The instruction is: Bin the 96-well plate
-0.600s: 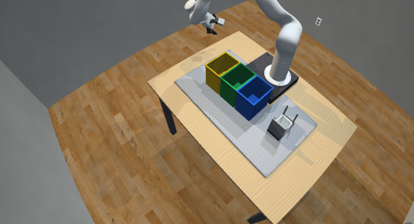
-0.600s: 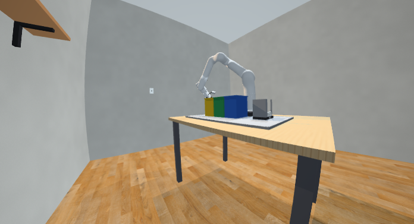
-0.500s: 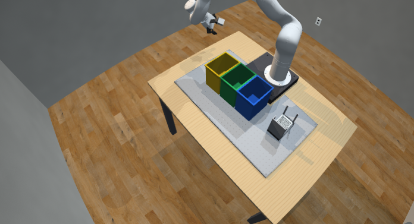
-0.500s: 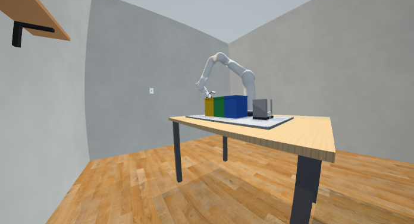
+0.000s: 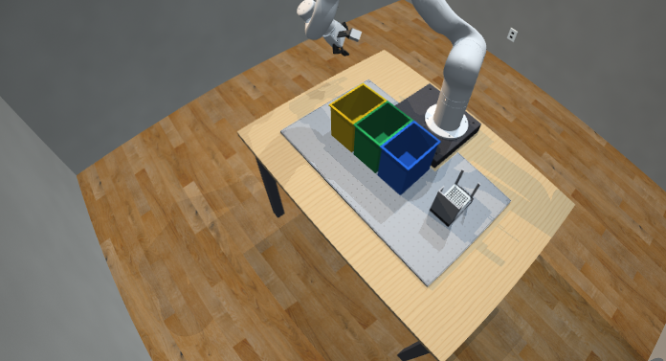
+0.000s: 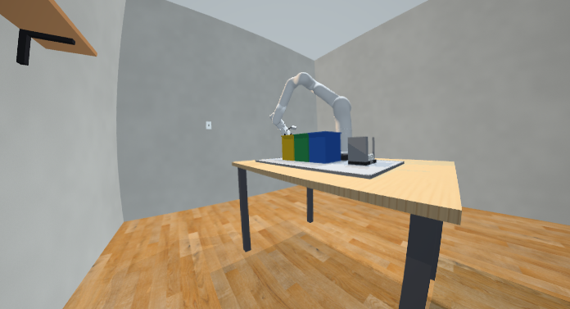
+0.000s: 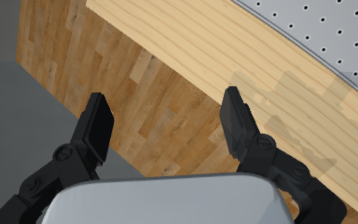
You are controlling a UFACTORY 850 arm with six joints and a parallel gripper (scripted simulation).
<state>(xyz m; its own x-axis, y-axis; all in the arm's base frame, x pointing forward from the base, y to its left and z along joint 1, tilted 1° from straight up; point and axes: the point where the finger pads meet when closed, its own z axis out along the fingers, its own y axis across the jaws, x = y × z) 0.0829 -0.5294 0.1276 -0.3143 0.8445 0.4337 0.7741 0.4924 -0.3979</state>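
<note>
Green bin [image 5: 383, 129] sits btwn yellow [image 5: 351, 111] and blue [image 5: 411, 153]; upper plate [image 5: 455, 195] on rack K1 [image 5: 445, 211]. No signs legible. Exterior: arm arched, gripper [image 6: 287, 130] by yellow bin. Wrist: fingers wide apart, empty, over table edge [image 7: 190, 45].

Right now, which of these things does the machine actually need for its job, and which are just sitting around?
Needed for the job:
- upper plate on rack K1
- green bin, where it goes
- gripper, open and empty, out past the table edge

Just standing by:
- yellow bin
- blue bin
- wall shelf
- wall socket
</note>
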